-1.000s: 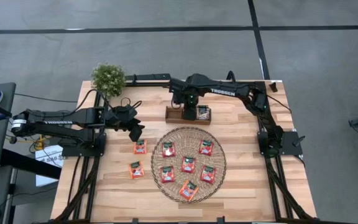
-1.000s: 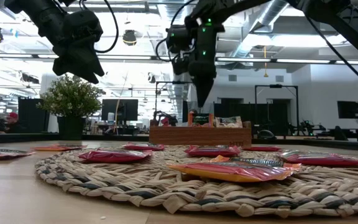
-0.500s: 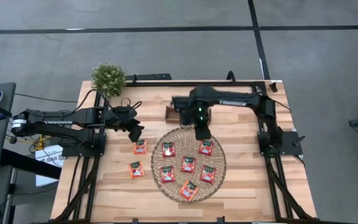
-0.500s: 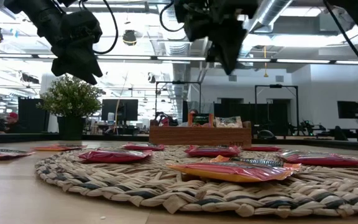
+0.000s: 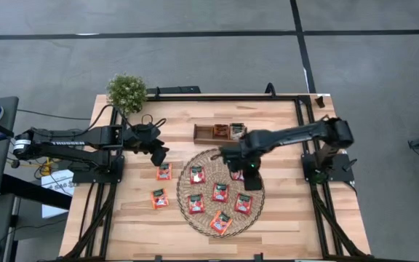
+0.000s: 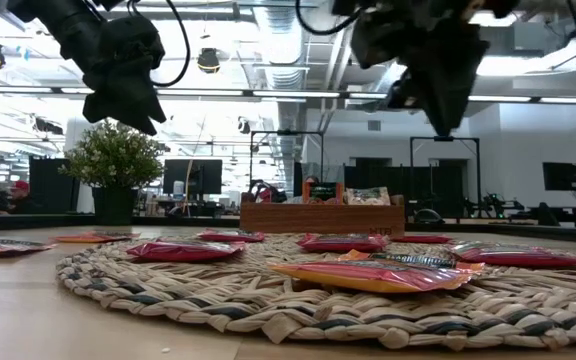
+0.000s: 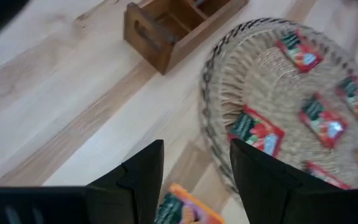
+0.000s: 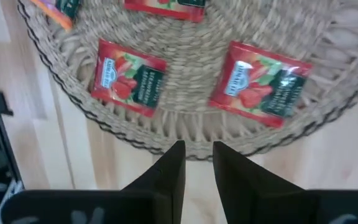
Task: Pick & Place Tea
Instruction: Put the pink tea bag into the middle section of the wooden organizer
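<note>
The round woven mat (image 5: 221, 191) holds six red-orange tea sachets (image 5: 220, 192); two more lie on the bare wooden table (image 5: 133, 211) just left of it. The brown wooden tray (image 5: 204, 132) beyond the mat has something in its middle and right slots, probably sachets, while its left slot looks bare. The right gripper (image 5: 239, 169) hangs over the mat's upper right part, its fingers (image 8: 169, 168) a narrow gap apart and empty. The left gripper (image 5: 158, 153) waits above the table left of the mat, fingers (image 7: 143, 174) spread, holding nothing.
</note>
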